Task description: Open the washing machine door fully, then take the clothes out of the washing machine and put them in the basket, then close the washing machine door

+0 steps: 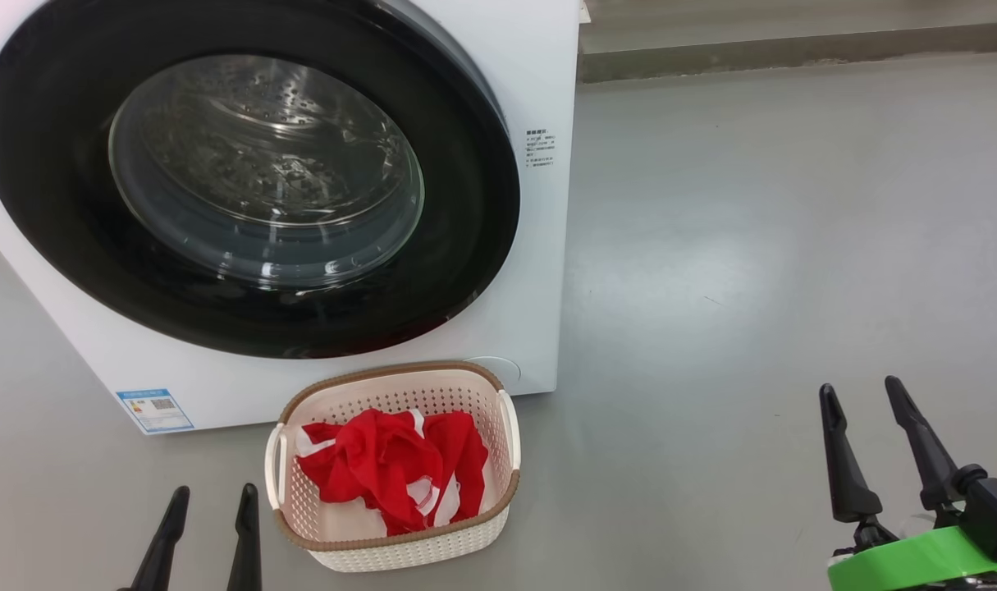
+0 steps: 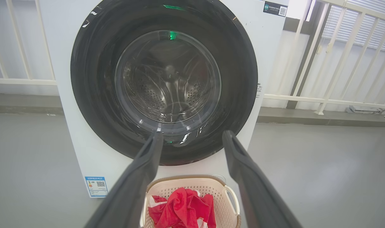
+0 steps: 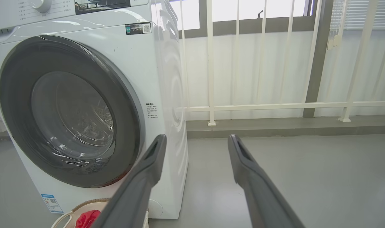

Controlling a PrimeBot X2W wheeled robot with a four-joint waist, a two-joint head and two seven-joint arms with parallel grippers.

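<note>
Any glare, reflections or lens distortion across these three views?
Head view: sharp, evenly lit, highlights on the washing machine door glass, soft sheen on the floor. Left wrist view: green reflection at the glass top, railing bars splayed by the wide lens. Right wrist view: window blown out white, door rim hazy grey.

washer [image 1: 531, 271] white | door [image 1: 252, 172] rim blk, glass clr | clothes [image 1: 391, 472] red w/ white, maybe stripes | basket [image 1: 408, 554] cream, brown rim

My left gripper [image 1: 212, 491] sits low on my left, its two dark fingers [image 1: 166, 533] spread wide and holding nothing. My right gripper [image 1: 859, 386] reaches further forward on my right, equally wide and empty, a green band [image 1: 908, 562] around its wrist.
</note>
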